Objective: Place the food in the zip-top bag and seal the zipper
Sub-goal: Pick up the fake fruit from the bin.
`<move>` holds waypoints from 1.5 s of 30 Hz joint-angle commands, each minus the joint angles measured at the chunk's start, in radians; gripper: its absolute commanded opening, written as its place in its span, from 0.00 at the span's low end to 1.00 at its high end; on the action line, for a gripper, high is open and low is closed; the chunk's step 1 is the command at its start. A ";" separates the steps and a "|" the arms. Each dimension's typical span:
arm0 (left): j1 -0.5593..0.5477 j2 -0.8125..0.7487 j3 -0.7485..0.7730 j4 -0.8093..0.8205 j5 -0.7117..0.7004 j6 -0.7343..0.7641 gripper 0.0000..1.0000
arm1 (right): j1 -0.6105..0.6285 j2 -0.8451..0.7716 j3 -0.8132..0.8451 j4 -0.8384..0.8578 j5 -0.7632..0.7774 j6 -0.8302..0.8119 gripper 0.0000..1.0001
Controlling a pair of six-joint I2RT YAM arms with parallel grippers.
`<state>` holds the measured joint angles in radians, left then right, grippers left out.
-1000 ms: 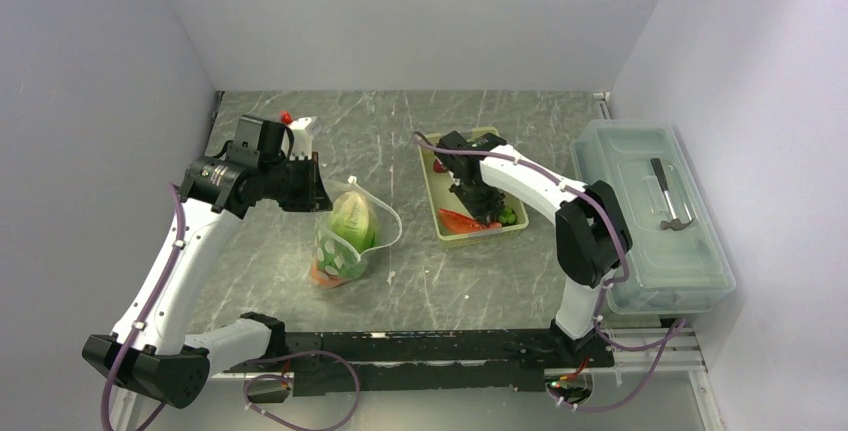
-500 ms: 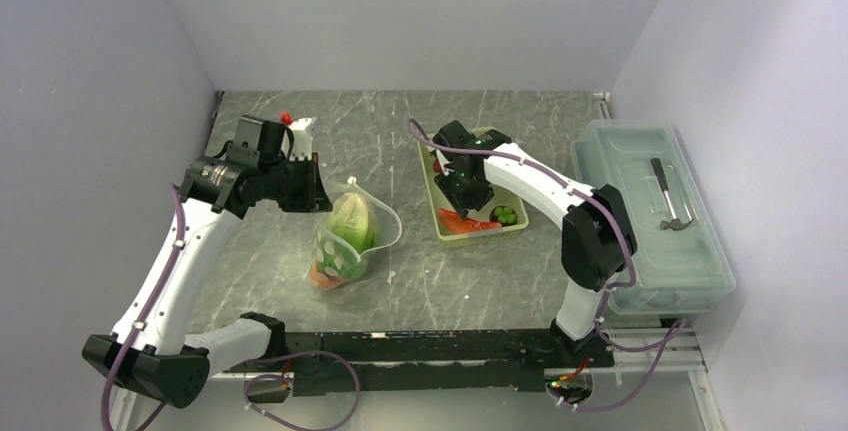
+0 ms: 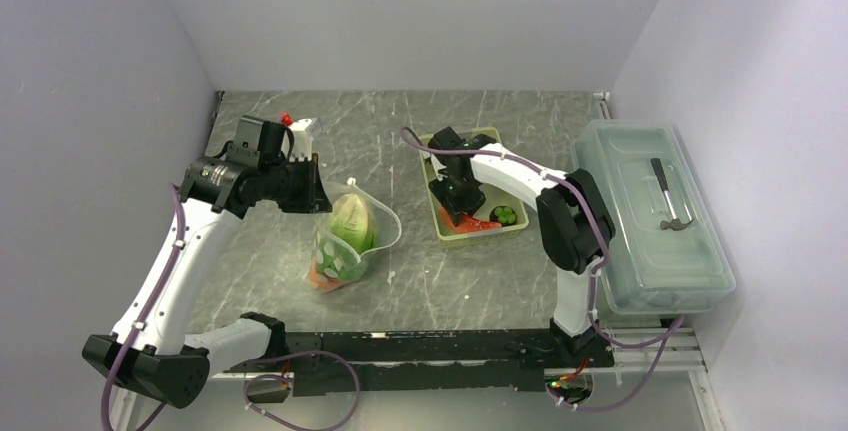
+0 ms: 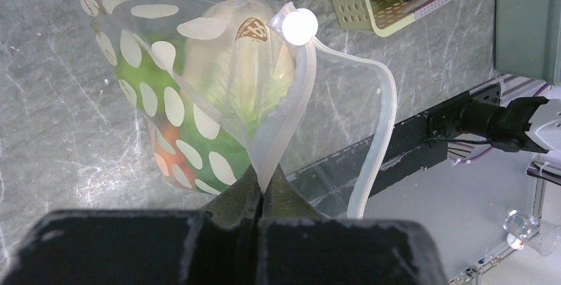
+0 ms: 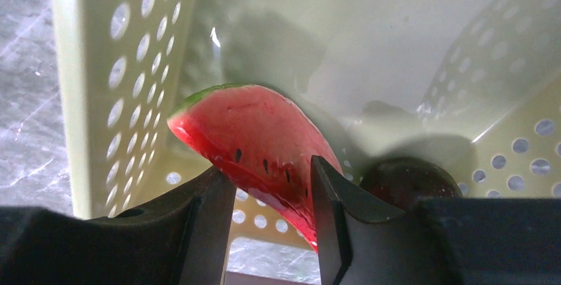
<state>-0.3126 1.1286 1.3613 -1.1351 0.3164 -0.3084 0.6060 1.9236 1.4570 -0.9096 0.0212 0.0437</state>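
No wording can be read. The zip-top bag [image 4: 173, 103] carries only white polka dots and one small brown emblem [image 4: 253, 29]. A pale strip label [image 4: 436, 4] on the yellow-green basket [image 5: 119, 67] is too small to make out.

The left claw [image 4: 260, 196], shut tight, pinches the bag's mouth edge and holds that edge raised over the grey marbled table [image 3: 450, 281]. The clear, floppy bag spreads out just beyond its fingertips with the mouth gaping. The whitish zipper [image 4: 387, 100] loops loose to one side, unsealed. Inside sit the pale green lettuce [image 4: 231, 73] and, beneath it, the orange-red ball [image 4: 173, 154].

Well apart to the right, the right claw [image 5: 270, 186] is down in the basket, part open, with one finger on either side of the red strip [image 5: 251, 133]. This is a toy watermelon slice with red flesh, black seeds and a thin green rind, and it lies low in the basket beside the perforated wall.
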 commanded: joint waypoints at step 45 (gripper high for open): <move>0.004 0.037 0.053 0.021 -0.027 -0.056 0.00 | -0.035 -0.482 0.028 0.393 -0.223 0.261 0.00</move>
<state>-0.3126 1.1633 1.3640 -1.1404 0.2966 -0.3389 0.5358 1.5017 1.4971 -0.6586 -0.0650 0.2478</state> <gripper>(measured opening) 0.010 0.111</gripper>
